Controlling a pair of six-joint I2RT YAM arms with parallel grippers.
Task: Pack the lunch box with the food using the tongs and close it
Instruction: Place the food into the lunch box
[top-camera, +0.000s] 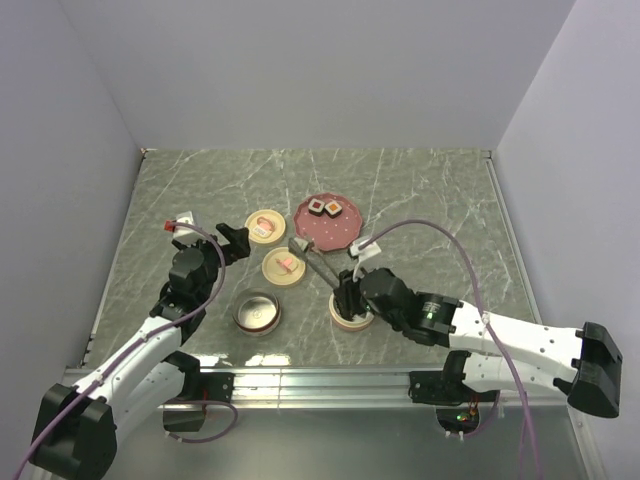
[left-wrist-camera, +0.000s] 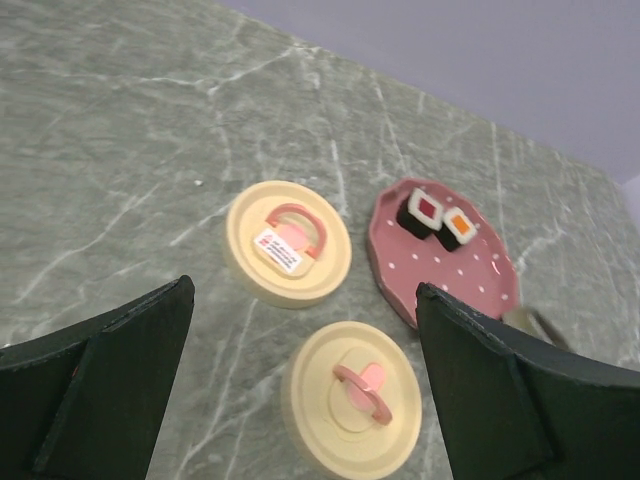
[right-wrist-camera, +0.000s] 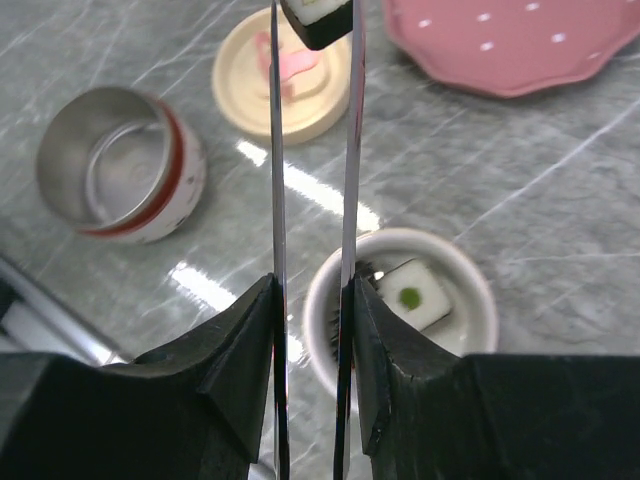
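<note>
Closest to me, by the arm bases, the open metal tin (right-wrist-camera: 150, 215) with the red band sits empty, and beside it is the white bowl (right-wrist-camera: 482, 300) with a green-dotted piece (right-wrist-camera: 415, 297) in it, plus something dark next to that which I can't make out. The right gripper (right-wrist-camera: 312, 300) hangs right over that bowl, its fingers (right-wrist-camera: 240, 350) squeezed in on the tongs (right-wrist-camera: 278, 180) near the handle end. I reckon that's so the squeeze carries down to the tips, since the two arms run almost parallel with only a slim gap. The long axis runs from the fingers away from the bases and a bit left, tips towards the plate, and a dark-sided piece (right-wrist-camera: 318, 18) is pinched at the far end. How high it is off the surface (top-camera: 430, 200) I can't tell. My guess is it's headed for the near cream lid. The left gripper (left-wrist-camera: 305, 300) is spread as wide as it goes and holds nothing, looking parked out of the way. Past it are the near cream lid (left-wrist-camera: 350, 400) and the far one (left-wrist-camera: 288, 243), both flat and off to the side, presumably waiting for closing. Furthest is the pink plate (left-wrist-camera: 470, 275), with a red-topped piece (left-wrist-camera: 424, 208) and an orange-topped one (left-wrist-camera: 458, 227) touching.
</note>
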